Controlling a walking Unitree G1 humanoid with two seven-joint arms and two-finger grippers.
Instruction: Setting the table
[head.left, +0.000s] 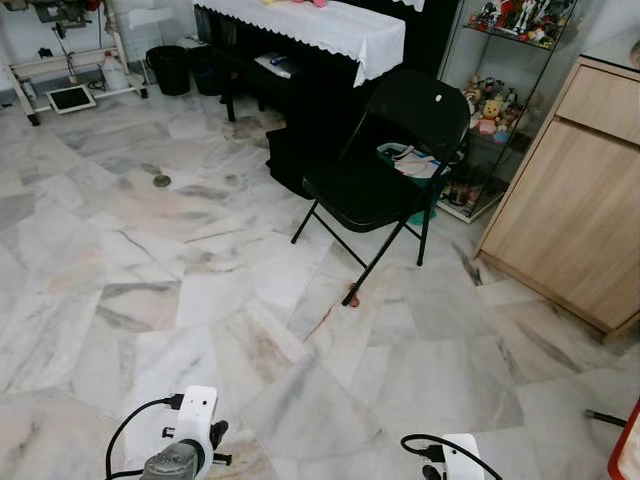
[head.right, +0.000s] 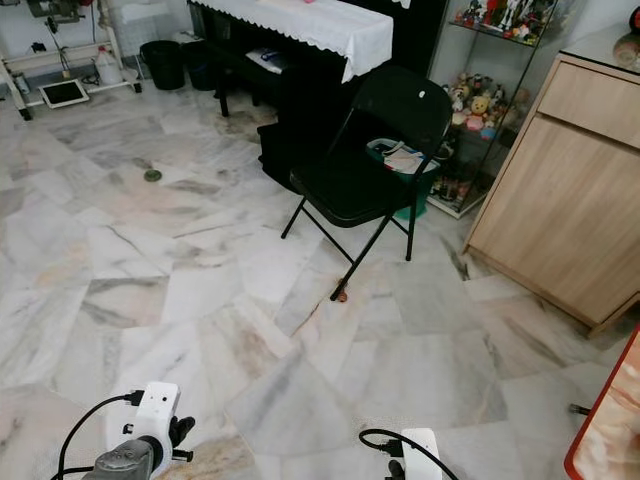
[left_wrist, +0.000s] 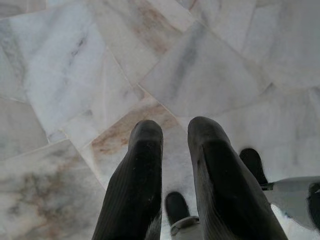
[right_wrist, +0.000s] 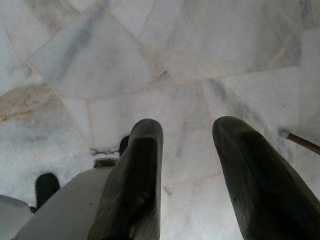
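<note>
A table under a white lace-edged cloth (head.left: 330, 28) stands at the far side of the room, with a black folding chair (head.left: 385, 160) in front of it. Both my arms hang low over the marble floor: the left arm (head.left: 190, 440) and the right arm (head.left: 455, 458) show at the bottom edge of the left eye view. In the left wrist view, my left gripper (left_wrist: 175, 131) is open by a narrow gap, with nothing between its fingers. In the right wrist view, my right gripper (right_wrist: 187, 131) is open wider and also holds nothing.
A light wooden cabinet (head.left: 580, 200) stands on the right, and a glass shelf of toys (head.left: 500, 100) is beyond it. A red-rimmed surface (head.right: 605, 430) juts in at the bottom right. Black bins (head.left: 170, 68) are at the back left. Open marble floor (head.left: 200, 280) lies ahead.
</note>
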